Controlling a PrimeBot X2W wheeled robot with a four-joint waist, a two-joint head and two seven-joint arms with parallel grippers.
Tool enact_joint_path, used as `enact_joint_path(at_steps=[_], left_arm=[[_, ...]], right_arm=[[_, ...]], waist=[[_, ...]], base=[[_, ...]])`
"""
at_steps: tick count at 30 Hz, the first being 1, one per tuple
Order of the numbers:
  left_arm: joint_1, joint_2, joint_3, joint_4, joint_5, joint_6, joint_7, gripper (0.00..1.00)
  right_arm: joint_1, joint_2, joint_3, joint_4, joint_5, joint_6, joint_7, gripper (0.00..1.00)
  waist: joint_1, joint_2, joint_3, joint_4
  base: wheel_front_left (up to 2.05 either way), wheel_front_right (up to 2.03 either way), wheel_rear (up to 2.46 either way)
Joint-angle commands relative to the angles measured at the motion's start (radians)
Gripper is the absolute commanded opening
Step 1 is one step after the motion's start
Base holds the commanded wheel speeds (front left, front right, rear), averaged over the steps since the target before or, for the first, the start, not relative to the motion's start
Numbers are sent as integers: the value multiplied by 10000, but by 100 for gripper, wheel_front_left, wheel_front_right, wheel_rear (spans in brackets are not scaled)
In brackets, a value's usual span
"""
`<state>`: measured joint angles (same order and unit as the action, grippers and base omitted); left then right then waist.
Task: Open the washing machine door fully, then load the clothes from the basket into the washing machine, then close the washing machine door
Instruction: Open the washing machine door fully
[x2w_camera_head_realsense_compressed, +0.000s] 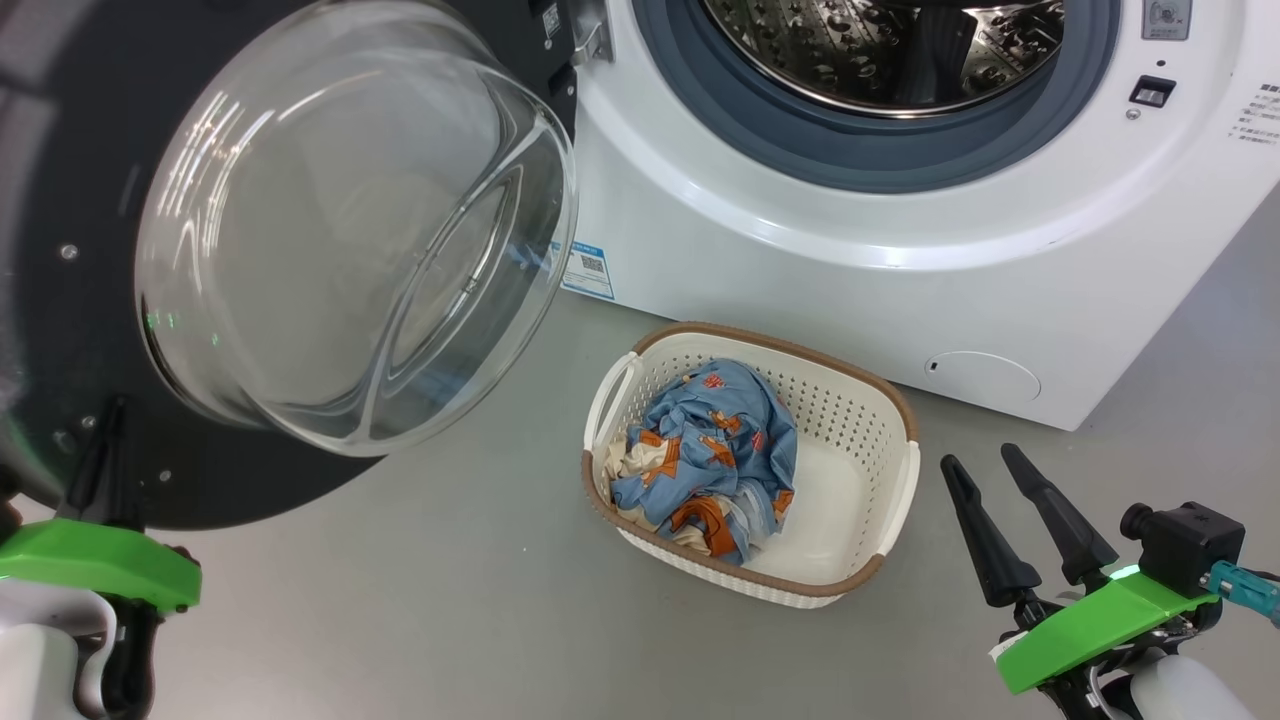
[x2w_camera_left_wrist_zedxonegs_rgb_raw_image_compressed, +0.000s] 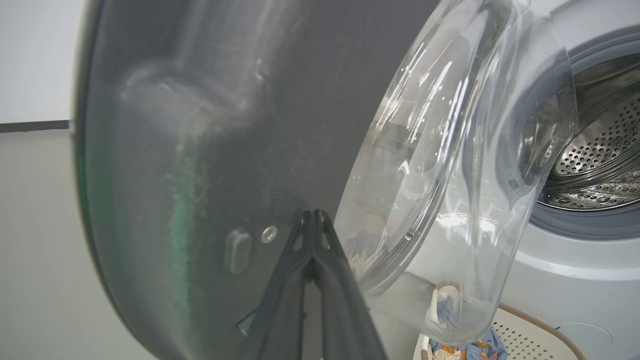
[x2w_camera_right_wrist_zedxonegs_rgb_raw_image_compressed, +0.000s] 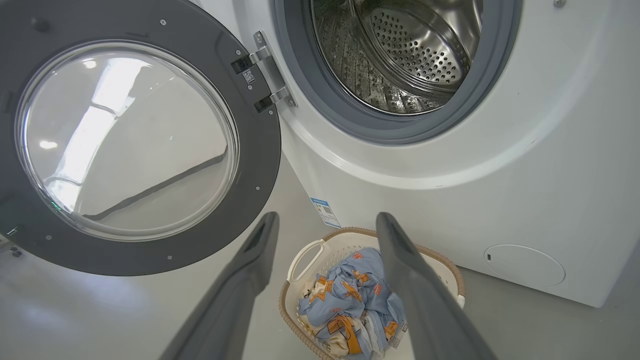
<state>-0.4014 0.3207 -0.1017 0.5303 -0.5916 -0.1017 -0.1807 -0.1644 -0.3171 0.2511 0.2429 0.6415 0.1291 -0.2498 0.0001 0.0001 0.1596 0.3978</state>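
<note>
The washing machine door (x2w_camera_head_realsense_compressed: 350, 230) hangs swung open to the left of the washing machine (x2w_camera_head_realsense_compressed: 800, 280), its glass bowl bulging toward me. My left gripper (x2w_camera_head_realsense_compressed: 108, 420) is shut, its joined tips (x2w_camera_left_wrist_zedxonegs_rgb_raw_image_compressed: 312, 216) resting against the door's dark inner face (x2w_camera_left_wrist_zedxonegs_rgb_raw_image_compressed: 200, 125) near the lower rim. The steel drum (x2w_camera_right_wrist_zedxonegs_rgb_raw_image_compressed: 410, 55) looks empty. On the floor in front of the machine sits the cream basket (x2w_camera_head_realsense_compressed: 780, 345), holding the blue, orange and cream clothes (x2w_camera_head_realsense_compressed: 715, 450). My right gripper (x2w_camera_head_realsense_compressed: 980, 458) is open, just right of the basket; in its wrist view (x2w_camera_right_wrist_zedxonegs_rgb_raw_image_compressed: 327, 220) it looks down over the clothes (x2w_camera_right_wrist_zedxonegs_rgb_raw_image_compressed: 345, 300).
Grey floor (x2w_camera_head_realsense_compressed: 450, 600) spreads around the basket. A blue sticker (x2w_camera_head_realsense_compressed: 588, 268) and a round white flap (x2w_camera_head_realsense_compressed: 985, 375) mark the machine's lower front. The door hinge (x2w_camera_right_wrist_zedxonegs_rgb_raw_image_compressed: 270, 75) joins door and machine. A pale wall (x2w_camera_left_wrist_zedxonegs_rgb_raw_image_compressed: 35, 60) lies beyond the door.
</note>
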Motion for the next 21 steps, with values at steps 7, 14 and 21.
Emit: enact_joint_path(at_steps=[7,14,21], left_arm=[[-310,472,184,-213,17,-56,-257,0],[-7,388,65,-642,23,-36,-343,0],[537,275,85,-1475,6,142,-458,64]], right_arm=[[-82,-60,178,-148,120,16,-120,100],[-104,-60,151,-161,118,16,-120,100],[-181,-53,130,-195,134,16,-120,100]], waist=[[-1,-1,-62,-24],[-1,-1,-18,-54],[-1,-1,10,-290]], base=[[0,0,0],[0,0,0],[0,0,0]])
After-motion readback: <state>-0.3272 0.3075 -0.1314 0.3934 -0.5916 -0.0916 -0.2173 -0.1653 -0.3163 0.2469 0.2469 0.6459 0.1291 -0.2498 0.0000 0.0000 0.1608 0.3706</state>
